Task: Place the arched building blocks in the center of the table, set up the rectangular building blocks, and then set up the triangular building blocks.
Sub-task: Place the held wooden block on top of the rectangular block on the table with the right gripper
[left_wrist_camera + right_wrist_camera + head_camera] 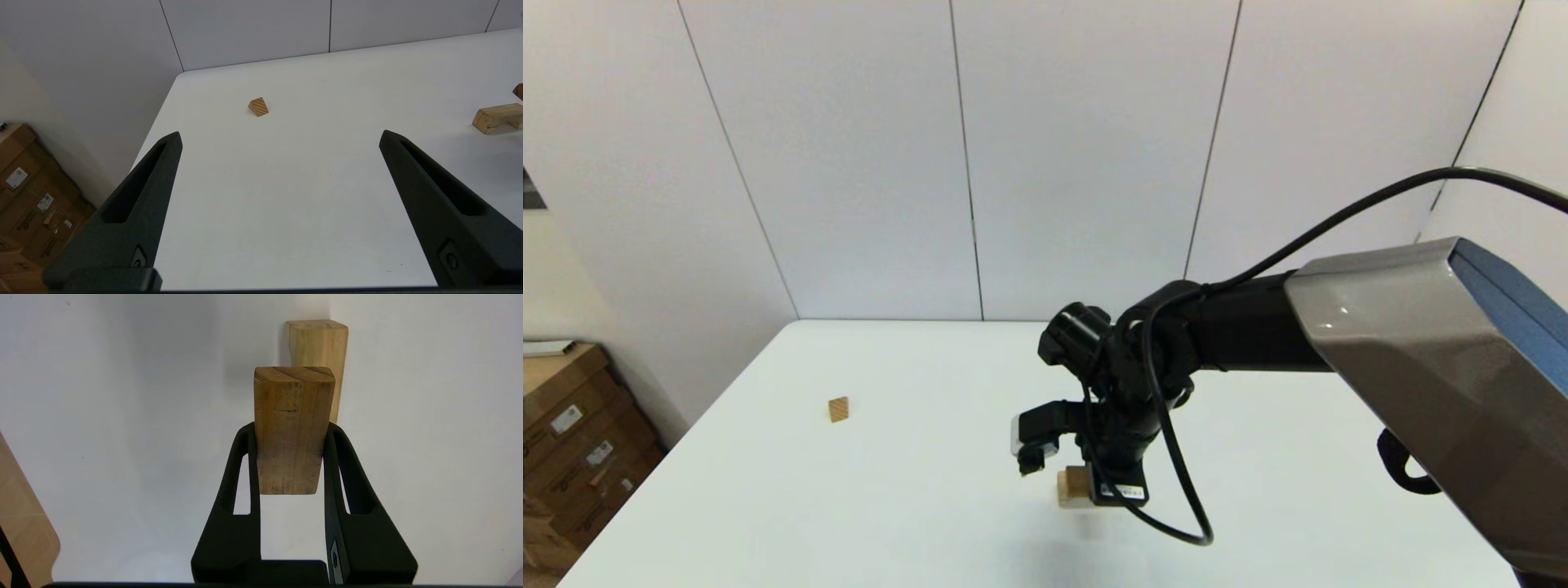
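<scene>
Clamping the bar (291, 428) between its fingers, the right gripper (291, 433) hangs over the table (890, 506) just beside the arch (318, 347). Standing the bar up seems in hand; lowering squarely comes next. From the head camera the arm hides most. The left gripper (280, 139) waits spread wide, the triangle (258, 107) well apart.

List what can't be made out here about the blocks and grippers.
- Arched block: in the right wrist view, partly hidden behind the rectangular block held in the right gripper; in the left wrist view, cut off by the edge.
- Contact between those two blocks: in the head view, that gripper covers it.
- Left gripper: outside the head view; open in its wrist view.
</scene>
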